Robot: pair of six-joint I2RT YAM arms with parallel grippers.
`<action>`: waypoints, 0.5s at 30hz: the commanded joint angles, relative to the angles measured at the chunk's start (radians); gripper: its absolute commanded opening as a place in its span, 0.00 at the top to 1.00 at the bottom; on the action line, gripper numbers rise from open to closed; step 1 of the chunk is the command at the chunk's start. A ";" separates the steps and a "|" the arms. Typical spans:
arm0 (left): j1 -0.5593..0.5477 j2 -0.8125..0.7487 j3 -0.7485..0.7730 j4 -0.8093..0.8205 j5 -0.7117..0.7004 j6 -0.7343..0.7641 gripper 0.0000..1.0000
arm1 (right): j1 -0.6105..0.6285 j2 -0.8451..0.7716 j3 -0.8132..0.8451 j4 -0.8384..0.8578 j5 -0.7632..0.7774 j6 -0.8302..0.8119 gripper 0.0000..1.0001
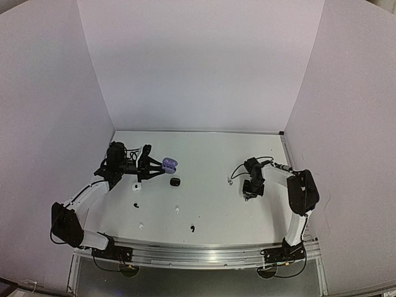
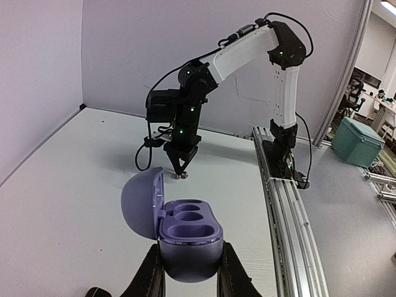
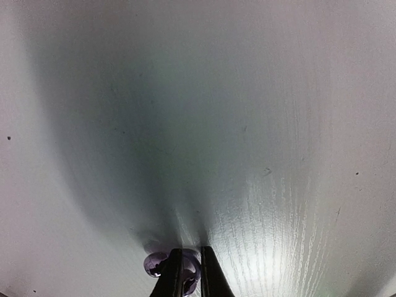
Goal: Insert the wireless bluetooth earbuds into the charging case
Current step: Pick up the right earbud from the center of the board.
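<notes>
Two risks: right gripper [image 3: 187, 253] tip-pinches the earbud [image 3: 154, 263], which may pop out; left gripper [image 2: 189, 263], clamping the charging case [image 2: 185, 226], may tilt it.

Right arm [image 2: 241, 52]: white links, black joints, small green lights on joint housings, thin black cables looping alongside. Right claw [image 2: 182, 171]: black, fingers tapering to point. Left arm [image 1: 86, 195]: same white links, black joints.
</notes>
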 commanded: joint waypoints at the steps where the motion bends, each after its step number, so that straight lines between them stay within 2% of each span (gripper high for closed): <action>1: 0.006 -0.018 0.010 0.000 -0.008 0.011 1.00 | -0.001 0.087 -0.098 -0.016 0.001 0.005 0.90; 5: 0.006 -0.016 0.010 0.000 -0.007 0.012 1.00 | 0.006 0.097 -0.124 0.002 -0.017 0.016 0.88; 9: 0.007 -0.016 0.009 -0.002 -0.007 0.017 1.00 | 0.018 0.106 -0.128 0.013 -0.017 0.013 0.99; 15: 0.007 -0.022 0.005 -0.003 -0.011 0.020 1.00 | 0.019 0.079 -0.112 0.028 -0.012 0.016 1.00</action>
